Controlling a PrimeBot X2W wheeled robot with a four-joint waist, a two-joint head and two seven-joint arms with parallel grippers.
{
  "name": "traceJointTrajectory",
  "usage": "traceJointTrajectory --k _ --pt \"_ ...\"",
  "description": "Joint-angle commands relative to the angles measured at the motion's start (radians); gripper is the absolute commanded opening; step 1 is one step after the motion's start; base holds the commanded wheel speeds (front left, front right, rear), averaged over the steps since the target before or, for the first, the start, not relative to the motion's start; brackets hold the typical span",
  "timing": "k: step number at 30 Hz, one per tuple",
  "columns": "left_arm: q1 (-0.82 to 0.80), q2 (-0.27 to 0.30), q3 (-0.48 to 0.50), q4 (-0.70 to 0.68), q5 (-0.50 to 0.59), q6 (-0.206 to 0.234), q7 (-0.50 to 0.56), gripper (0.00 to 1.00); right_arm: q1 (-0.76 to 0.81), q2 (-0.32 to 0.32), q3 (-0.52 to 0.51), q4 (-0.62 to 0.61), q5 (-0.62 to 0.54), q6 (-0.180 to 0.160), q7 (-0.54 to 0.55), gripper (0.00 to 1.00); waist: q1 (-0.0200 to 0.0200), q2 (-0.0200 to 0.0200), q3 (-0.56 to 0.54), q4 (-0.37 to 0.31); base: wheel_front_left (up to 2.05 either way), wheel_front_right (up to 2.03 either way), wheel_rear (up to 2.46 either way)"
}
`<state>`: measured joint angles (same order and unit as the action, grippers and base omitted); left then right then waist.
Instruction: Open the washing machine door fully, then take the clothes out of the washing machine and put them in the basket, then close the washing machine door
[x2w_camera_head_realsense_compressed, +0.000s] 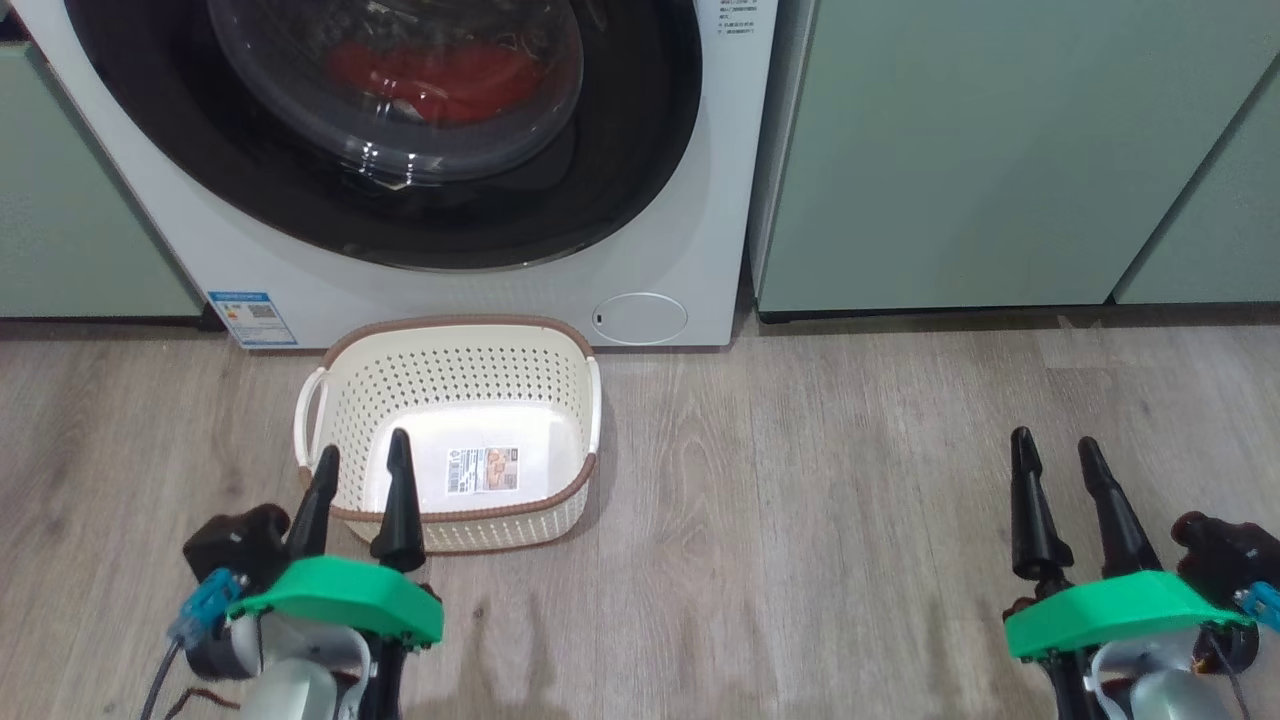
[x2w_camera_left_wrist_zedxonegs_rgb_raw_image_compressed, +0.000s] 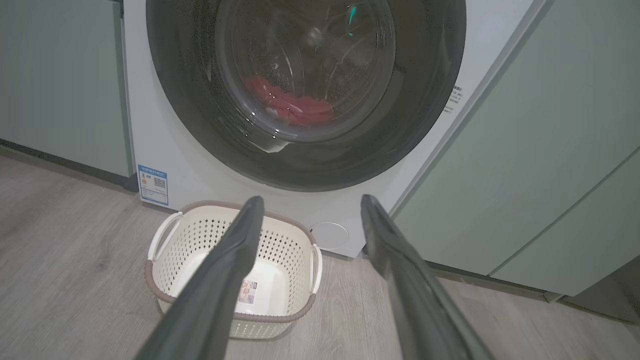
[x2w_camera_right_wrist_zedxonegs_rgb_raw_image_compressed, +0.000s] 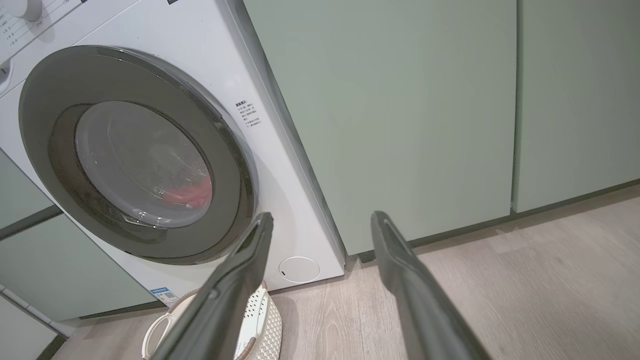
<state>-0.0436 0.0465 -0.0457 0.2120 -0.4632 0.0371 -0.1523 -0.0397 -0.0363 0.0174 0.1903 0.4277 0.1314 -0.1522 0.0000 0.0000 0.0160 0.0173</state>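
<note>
The basket (x2w_camera_head_realsense_compressed: 450, 372) sits by the shut washing machine door (x2w_camera_head_realsense_compressed: 640, 150), ready for the clothes (x2w_camera_head_realsense_compressed: 440, 75); the left gripper (x2w_camera_head_realsense_compressed: 362, 460) and right gripper (x2w_camera_head_realsense_compressed: 1055, 452) hang wide and empty.

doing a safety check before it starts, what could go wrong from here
1. The door is shut and its glossy black rim shows no obvious handle, so a gripper could slip off while pulling.
2. The basket stands close to the washing machine, below the door; the open left gripper, near it, might knock it aside reaching up.
3. The clothes lie low inside the machine; dragged out, they could drop onto the floor instead of the basket.
</note>
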Motion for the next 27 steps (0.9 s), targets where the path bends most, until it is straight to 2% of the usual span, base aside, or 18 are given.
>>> traceJointTrajectory --k 1,27 --pt "-0.057 0.009 0.019 -0.032 0.034 0.006 -0.018 1.0 -0.048 -0.011 0.017 -0.043 -0.031 -0.001 -0.018 1.0 0.0 0.0 -0.001 0.001 0.0 0.0 0.0" --pt "-0.075 0.004 0.004 0.037 0.323 -0.002 -0.095 1.0 -0.044 -0.013 0.036 -0.016 -0.236 -0.001 -0.095 1.0 0.0 0.0 -0.012 0.008 0.0 0.0 0.0"
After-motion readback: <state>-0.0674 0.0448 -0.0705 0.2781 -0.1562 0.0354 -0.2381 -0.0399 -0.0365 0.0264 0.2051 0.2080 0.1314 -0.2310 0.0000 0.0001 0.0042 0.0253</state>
